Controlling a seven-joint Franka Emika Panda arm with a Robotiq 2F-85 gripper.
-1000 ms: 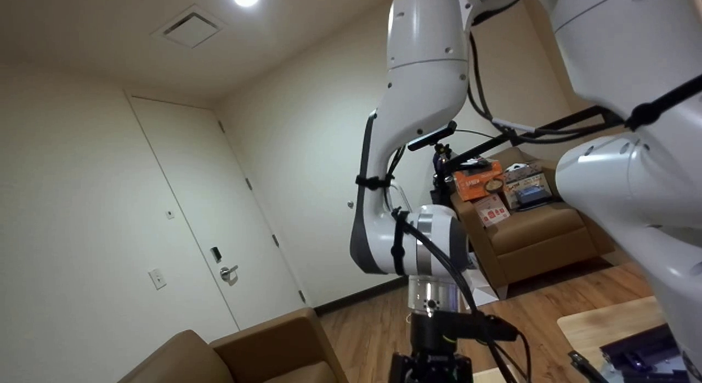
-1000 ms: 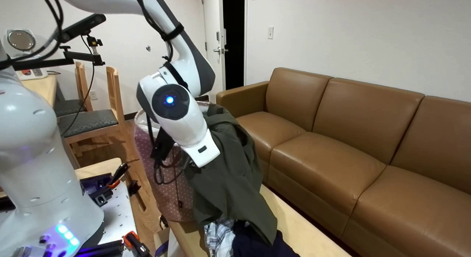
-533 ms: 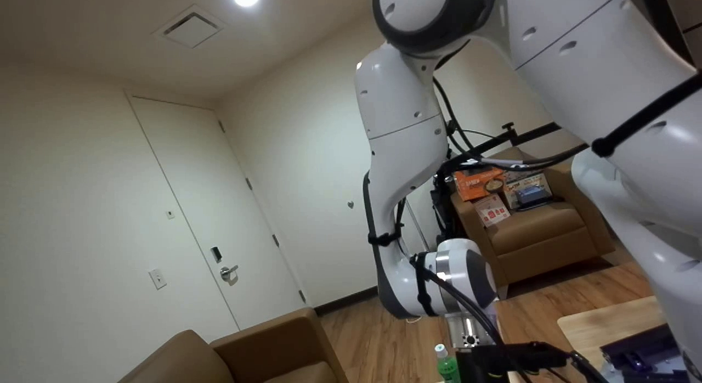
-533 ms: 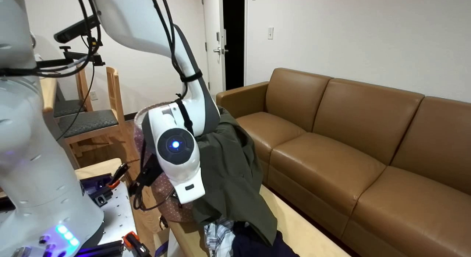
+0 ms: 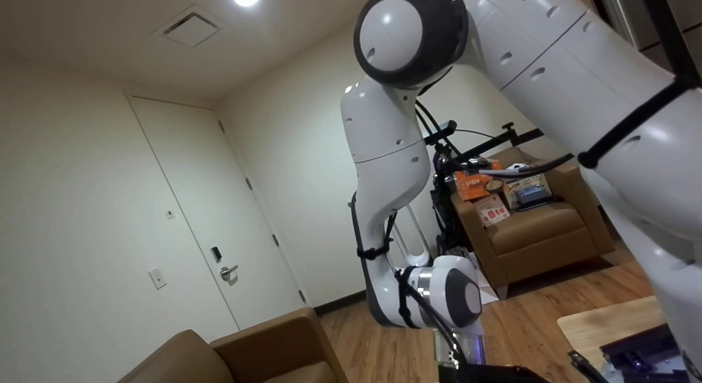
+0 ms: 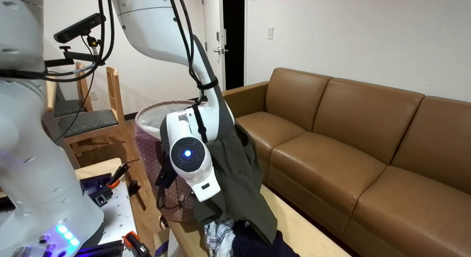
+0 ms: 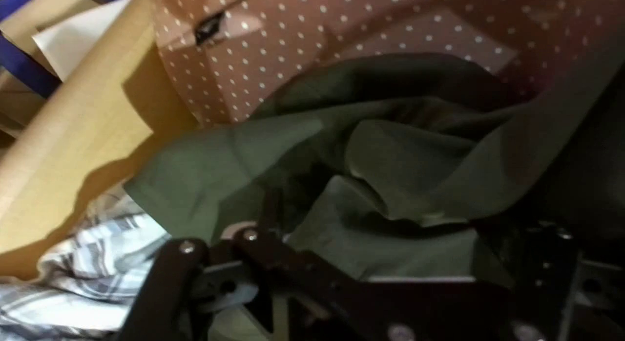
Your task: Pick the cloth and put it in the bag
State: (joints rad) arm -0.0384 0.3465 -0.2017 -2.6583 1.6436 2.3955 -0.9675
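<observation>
Gripper: released, jaws spread, at 5 o'clock in wrist view.
Green cloth: centre, overlapping plaid cloth at 8 o'clock.
Dotted bag: 12 o'clock.

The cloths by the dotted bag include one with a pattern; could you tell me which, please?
It is the plaid cloth, set apart by its checks; the green cloth and navy cloth look plain.
</observation>
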